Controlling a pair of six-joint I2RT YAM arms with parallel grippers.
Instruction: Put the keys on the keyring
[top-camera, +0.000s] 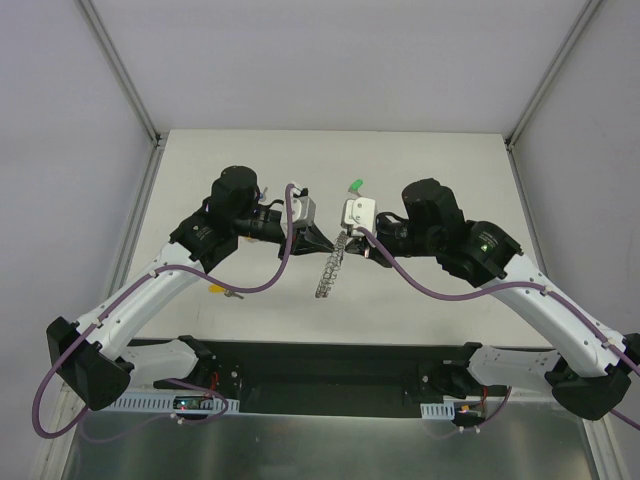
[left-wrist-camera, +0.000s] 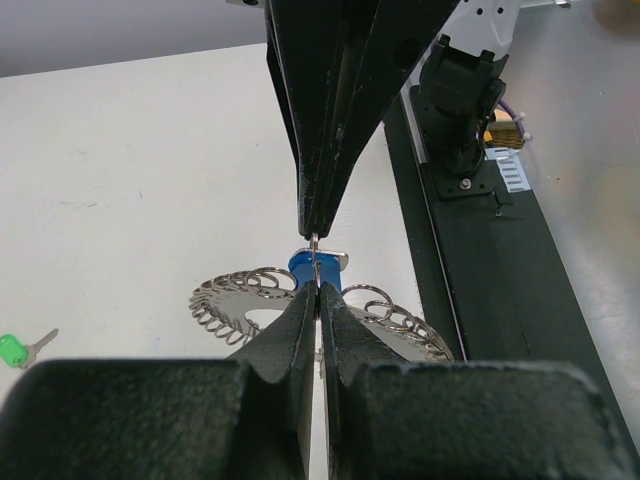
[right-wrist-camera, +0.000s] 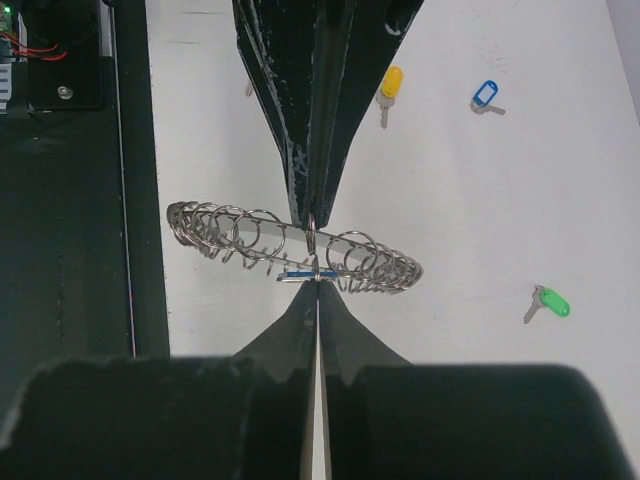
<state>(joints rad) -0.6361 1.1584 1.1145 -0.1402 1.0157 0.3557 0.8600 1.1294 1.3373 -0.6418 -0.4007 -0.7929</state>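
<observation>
Wide-open white table (top-camera: 440, 160) out at the far side, walls (top-camera: 70, 150) closing in left, right and back, black base rail (top-camera: 330, 365) along the near edge. Both arms reach in and bend toward each other, wrists level, fingertips nose to nose over the middle of the table, just beyond the rail. Left claw (left-wrist-camera: 318, 295) is clamped tight on a wire loop at the keyring's (right-wrist-camera: 240, 232) rim. The one keyring hangs tilted between the claws; whether its low edge touches the table, I can't tell. Right claw (right-wrist-camera: 317, 290) is pinched closed on the blue key (left-wrist-camera: 303, 268), right against the ring's loops. Five keys in all: the blue one in the grip, and four lying loose and well apart: green key (right-wrist-camera: 552, 303) beyond the claws, two yellow keys (right-wrist-camera: 392, 82) by the left arm (top-camera: 150, 295), pale-blue key (right-wrist-camera: 485, 94) near it.
</observation>
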